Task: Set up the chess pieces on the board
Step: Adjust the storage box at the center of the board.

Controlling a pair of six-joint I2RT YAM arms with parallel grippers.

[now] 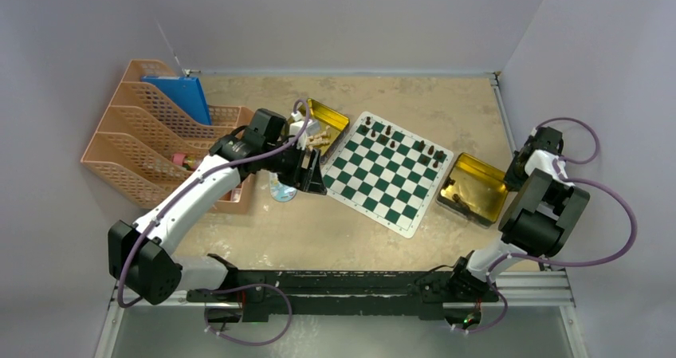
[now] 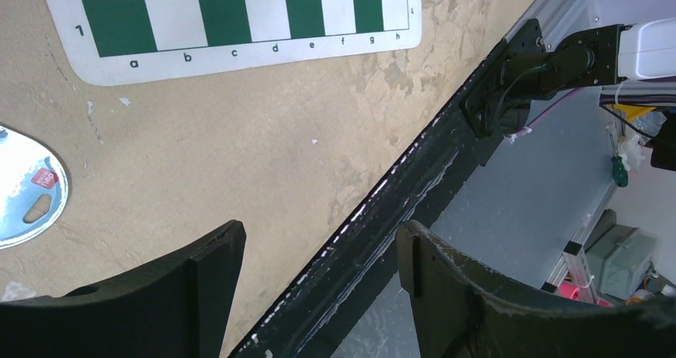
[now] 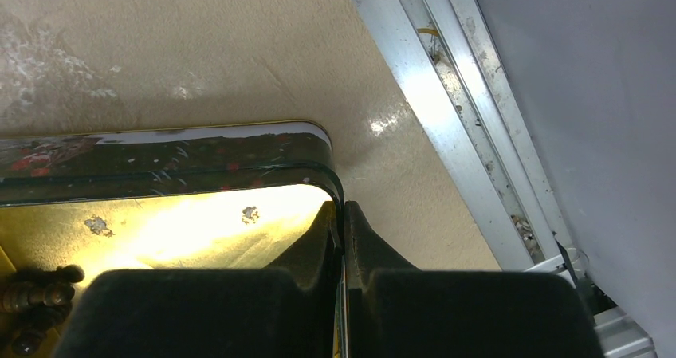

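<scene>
Right gripper point(image 3: 343, 214) pinches tin point(image 3: 159, 167) wall; left gripper point(image 2: 319, 238) wide, empty. Hold tin firm; dark pieces point(image 3: 36, 294) lie left of its fingers.

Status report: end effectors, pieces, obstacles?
Left end effector open. Right end effector shut on rectangular gold tin. Dark brown wooden pieces on green-white board. No obstacle seen.

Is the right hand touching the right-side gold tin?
Touching. Right wrist view shows the right hand pinching the gold tin at its rim, one finger inside, one outside.
</scene>
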